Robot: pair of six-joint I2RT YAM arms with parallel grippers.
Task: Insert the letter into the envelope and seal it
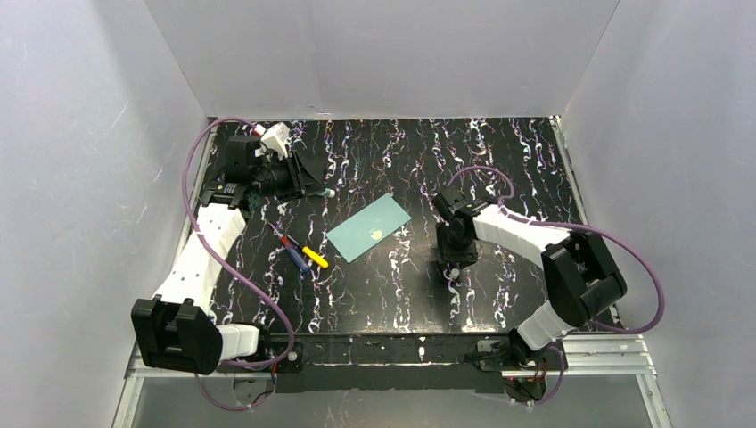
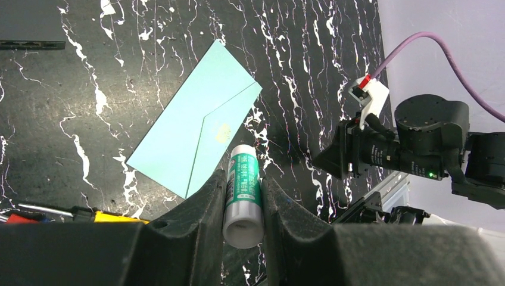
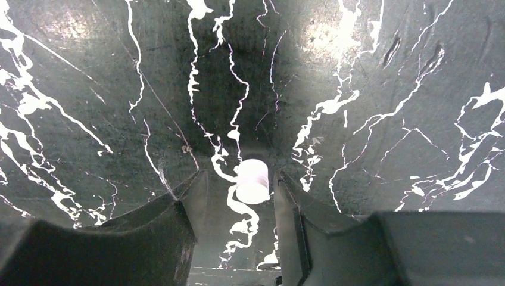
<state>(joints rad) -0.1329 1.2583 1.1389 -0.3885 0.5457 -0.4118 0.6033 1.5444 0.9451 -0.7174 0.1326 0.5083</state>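
The teal envelope (image 1: 369,228) lies flat in the middle of the black marbled table, its flap (image 2: 223,128) folded down with a small gold mark on it. The letter is out of view. My left gripper (image 2: 243,179) hovers at the back left (image 1: 312,183), shut on a green-and-white glue stick (image 2: 243,199) that points toward the envelope. My right gripper (image 3: 239,179) reaches down to the table right of the envelope (image 1: 455,259). Its jaws stand apart around a small white cap (image 3: 252,181), which sits closer to the right finger, with a gap on its left.
A few small tools with red, blue and yellow handles (image 1: 301,252) lie just left of the envelope. White walls enclose the table on three sides. The right arm's wrist and purple cable (image 2: 417,137) show in the left wrist view.
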